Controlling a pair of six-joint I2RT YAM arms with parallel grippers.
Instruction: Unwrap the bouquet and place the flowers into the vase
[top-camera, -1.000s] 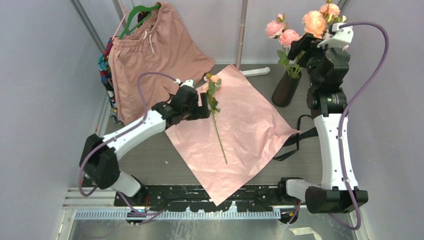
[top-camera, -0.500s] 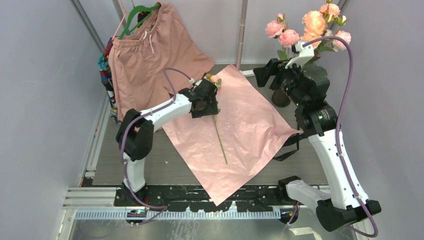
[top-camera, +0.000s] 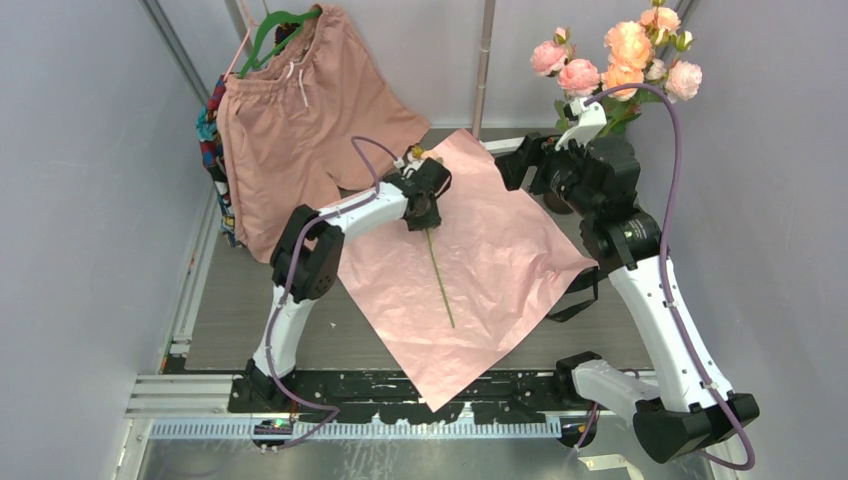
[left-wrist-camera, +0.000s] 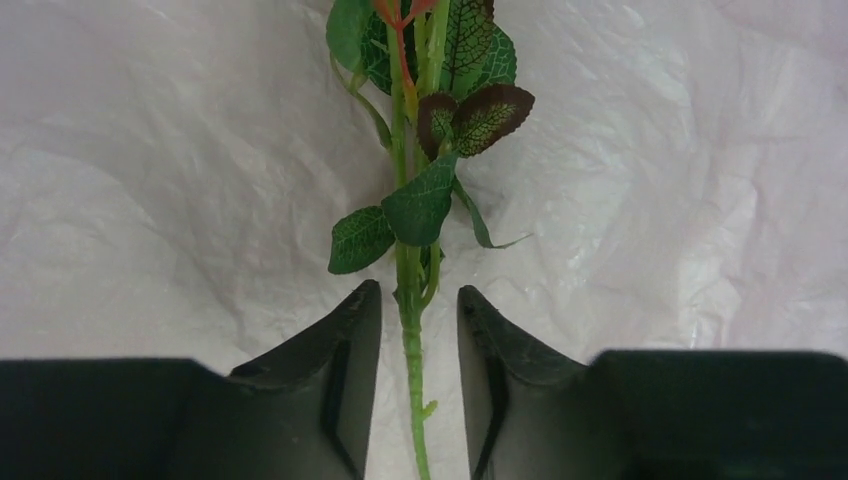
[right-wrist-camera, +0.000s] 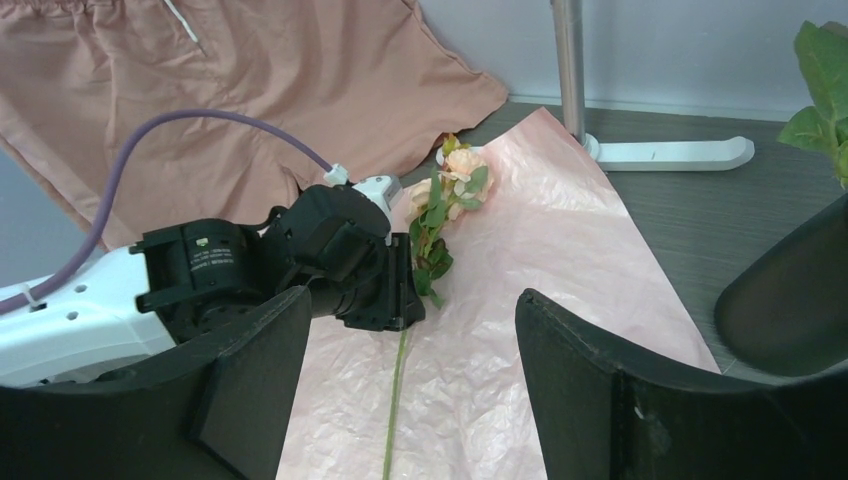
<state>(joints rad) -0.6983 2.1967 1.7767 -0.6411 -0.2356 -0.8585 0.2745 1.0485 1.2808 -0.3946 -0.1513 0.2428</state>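
Observation:
The bouquet's pink paper (top-camera: 500, 250) lies spread flat on the table. One of the flowers lies on it, its thin green stem (top-camera: 438, 275) pointing toward me and its peach bloom (right-wrist-camera: 462, 162) at the far end. My left gripper (top-camera: 425, 205) is down over the stem just below the leaves. Its jaws stand narrowly on either side of the stem (left-wrist-camera: 411, 330), with a small gap on each side. My right gripper (right-wrist-camera: 412, 295) hangs wide open above the paper's far right. The black vase (right-wrist-camera: 790, 290) stands beside it, holding several pink blooms (top-camera: 620, 50). My right arm mostly hides the vase from above.
Salmon-pink shorts (top-camera: 300, 100) hang on a green hanger at the back left. A metal pole (top-camera: 485, 65) with a white foot (right-wrist-camera: 670, 152) stands behind the paper. A black ribbon (top-camera: 590, 285) trails off the paper's right corner.
My left arm swung right over the flower and its jaws narrowed round the stem. My right arm came down and left from the blooms above the vase.

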